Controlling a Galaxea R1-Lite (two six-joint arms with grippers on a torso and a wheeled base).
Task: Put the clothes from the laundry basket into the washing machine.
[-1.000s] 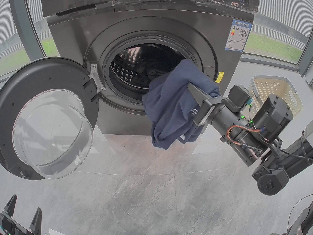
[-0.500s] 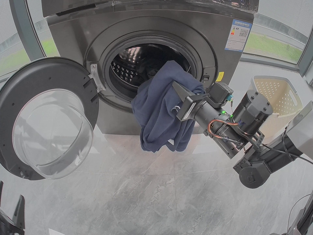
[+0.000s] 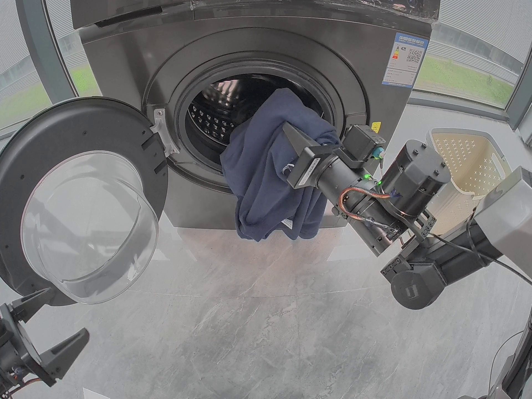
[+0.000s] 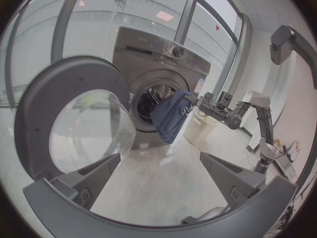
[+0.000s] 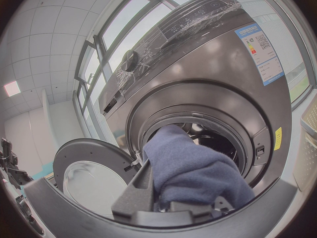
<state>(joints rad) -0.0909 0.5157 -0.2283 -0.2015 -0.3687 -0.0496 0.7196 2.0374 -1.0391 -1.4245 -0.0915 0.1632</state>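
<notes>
Floor: grey tile point(image 3: 249, 328) fronts the washing machine point(image 3: 138, 62).
Left gripper point(image 3: 55, 317): fingers apart, low, left of the machine under its open door point(image 3: 83, 195).
Change: the navy garment point(image 3: 260, 167), clamped by the right gripper point(image 3: 292, 152), has shifted left and up onto the machine's drum mouth point(image 3: 233, 106); insertion looks close.
Edges: the garment's tail hangs below the machine's lower rim and may catch.
Room: the drum is open behind it; the laundry basket point(image 3: 476, 162) stands to the machine's right.

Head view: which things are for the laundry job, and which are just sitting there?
For the job: navy garment, right claw gripping it, washing machine, its open door, laundry basket; left claw, open and low, moving in.
Just there: sticker on the machine; windows behind.
</notes>
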